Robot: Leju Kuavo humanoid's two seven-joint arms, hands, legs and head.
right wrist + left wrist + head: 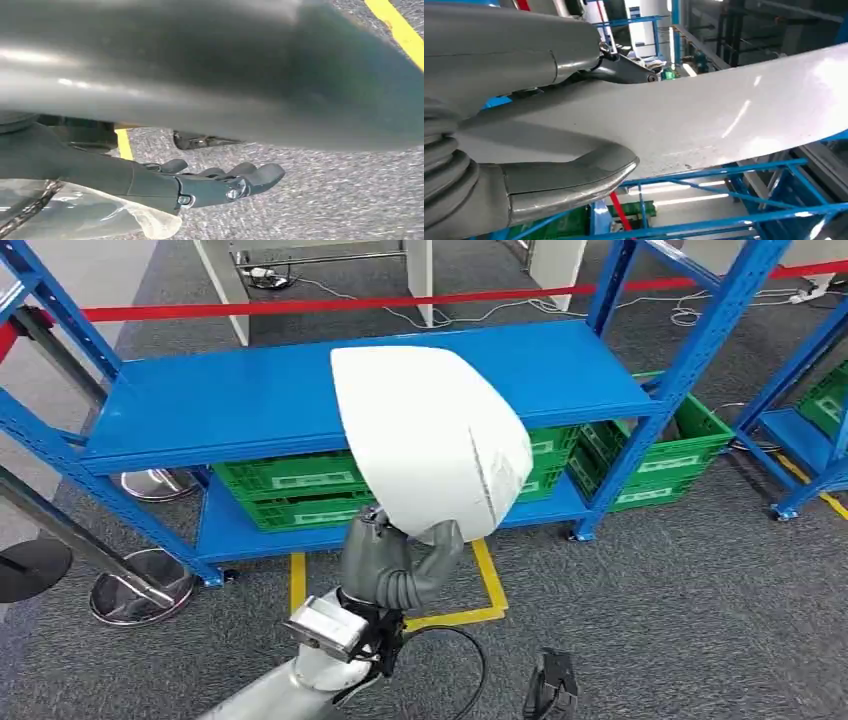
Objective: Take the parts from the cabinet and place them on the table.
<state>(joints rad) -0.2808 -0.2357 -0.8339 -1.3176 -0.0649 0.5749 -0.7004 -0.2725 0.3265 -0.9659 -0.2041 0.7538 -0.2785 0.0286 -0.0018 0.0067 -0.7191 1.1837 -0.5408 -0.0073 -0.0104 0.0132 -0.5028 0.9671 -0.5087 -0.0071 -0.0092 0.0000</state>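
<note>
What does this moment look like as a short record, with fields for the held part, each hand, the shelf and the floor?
held part: white curved panel, raised in front of the blue rack
left hand: left hand grips the panel's lower edge
right hand: right hand hangs over the carpet, fingers loosely curled, holding nothing
shelf: blue rack, top shelf bare; green crates on the lower shelf
floor: grey carpet with yellow tape lines
barrier: red tape behind the rack
</note>
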